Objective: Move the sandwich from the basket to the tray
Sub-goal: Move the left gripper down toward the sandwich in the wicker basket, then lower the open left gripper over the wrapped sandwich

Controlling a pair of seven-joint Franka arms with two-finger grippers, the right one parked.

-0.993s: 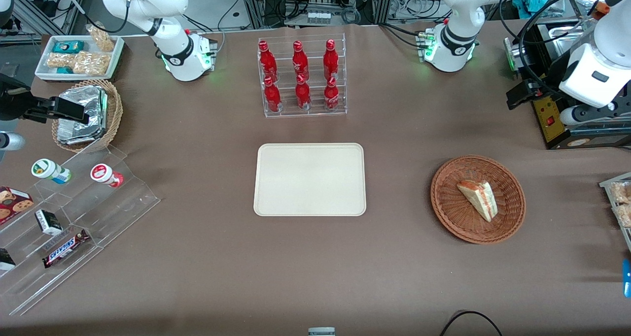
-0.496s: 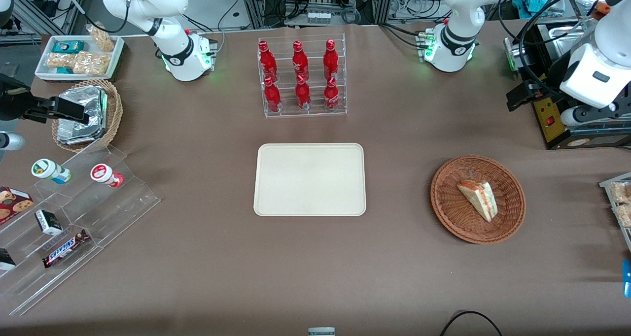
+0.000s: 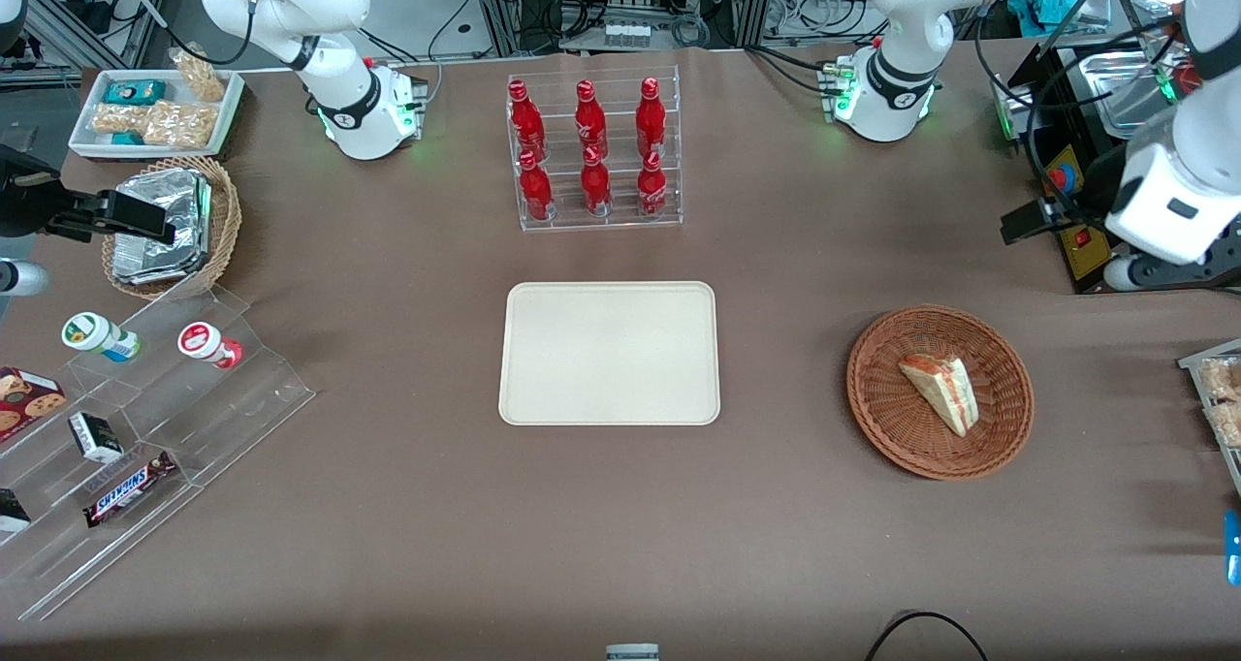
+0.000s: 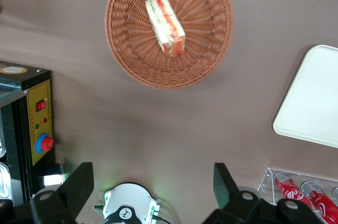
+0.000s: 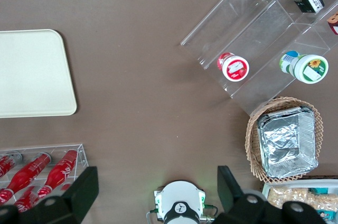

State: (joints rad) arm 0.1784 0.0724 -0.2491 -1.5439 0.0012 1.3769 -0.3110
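Observation:
The sandwich (image 3: 940, 391) (image 4: 165, 24), a pale bread wedge with red and green filling, lies in the reddish-brown wicker basket (image 3: 877, 419) (image 4: 205, 55) toward the working arm's end of the table. The cream tray (image 3: 609, 353) (image 4: 313, 103) lies flat at mid-table with nothing on it. My gripper (image 3: 1034, 223) (image 4: 152, 183) hangs high above the table, farther from the front camera than the basket and well apart from it. It is open, with nothing between its fingers (image 4: 79, 182).
A clear rack of red bottles (image 3: 593, 152) stands farther from the front camera than the tray. A yellow control box with a red button (image 3: 1081, 235) (image 4: 38, 129) sits by my gripper. A snack tray edge (image 3: 1217, 390) lies at the working arm's table end.
My gripper and wrist have shifted nearer to the front camera, toward the basket. The sandwich, basket and tray have not moved.

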